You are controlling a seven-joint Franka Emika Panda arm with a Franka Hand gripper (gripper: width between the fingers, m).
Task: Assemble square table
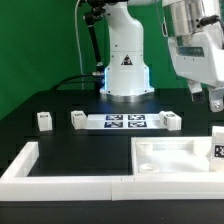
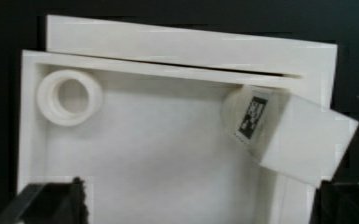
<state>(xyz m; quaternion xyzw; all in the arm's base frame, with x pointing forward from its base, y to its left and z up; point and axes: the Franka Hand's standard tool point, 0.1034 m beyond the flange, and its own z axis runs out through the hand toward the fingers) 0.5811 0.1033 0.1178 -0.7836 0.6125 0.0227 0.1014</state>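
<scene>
Claw (image 1: 206, 93) hangs spread wide, pinching nothing, at about two o'clock in the exterior view, well above the black worktop (image 1: 25, 132). The square table's panel (image 1: 165, 160) lies flat at four o'clock, just beside the long border wall (image 1: 60, 172). One tagged leg (image 1: 218, 147) sits at the panel's three o'clock edge. Three other legs (image 1: 43, 121) wait along the back at nine to three o'clock, flanking the marker board (image 1: 125, 122).

The step in hand looks like a descent onto the panel or the leg on it; which of the two I cannot tell. To do it well, the claw should come straight down with the jaws squared to the chosen piece. One finger should go on each side of a rim wall or of the leg's flat faces, clear of both before closing, so nothing is nudged.

The wrist view alone shows the panel (image 2: 158, 150) from above, its raised rim and a ring socket (image 2: 66, 97) in one corner. It also shows the leg (image 2: 286, 128) standing upright in another corner, and the claw (image 2: 208, 205) straddling the scene. Only the exterior view gives the claw's height and the spare legs.
</scene>
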